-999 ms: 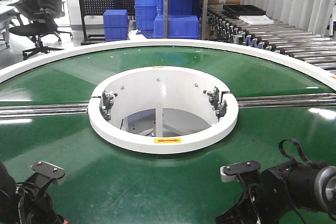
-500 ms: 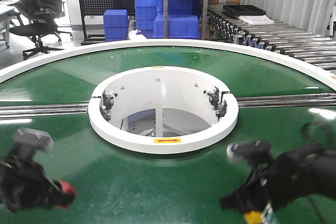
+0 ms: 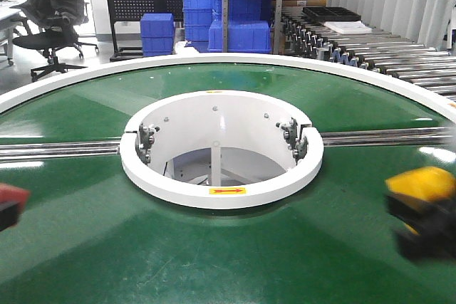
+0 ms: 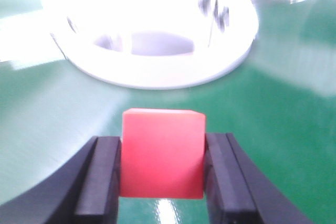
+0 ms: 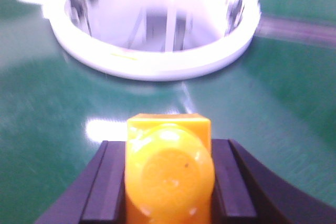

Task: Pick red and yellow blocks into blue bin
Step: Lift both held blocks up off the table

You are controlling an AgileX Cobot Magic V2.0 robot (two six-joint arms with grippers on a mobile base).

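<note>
A plain red block (image 4: 163,153) sits clamped between the black fingers of my left gripper (image 4: 163,177), held above the green belt. In the front view that red block (image 3: 10,201) shows only as a blurred patch at the far left edge. My right gripper (image 5: 168,182) is shut on the yellow block (image 5: 169,169), whose round stud faces the camera. The yellow block (image 3: 422,184) is a blurred shape at the right edge of the front view, with the dark gripper (image 3: 427,227) under it. The blue bin is out of view.
A white ring hub (image 3: 221,194) with a central opening stands mid-table on the round green conveyor (image 3: 214,261). Metal rails (image 3: 57,149) run left and right from it. Ribbed blue crates (image 3: 157,32), a roller conveyor (image 3: 377,55) and an office chair (image 3: 50,12) stand behind.
Both arms have swung fast outward and upward: the left with the red block to the far left edge, the right with the yellow block to the right edge. Both are motion-blurred.
</note>
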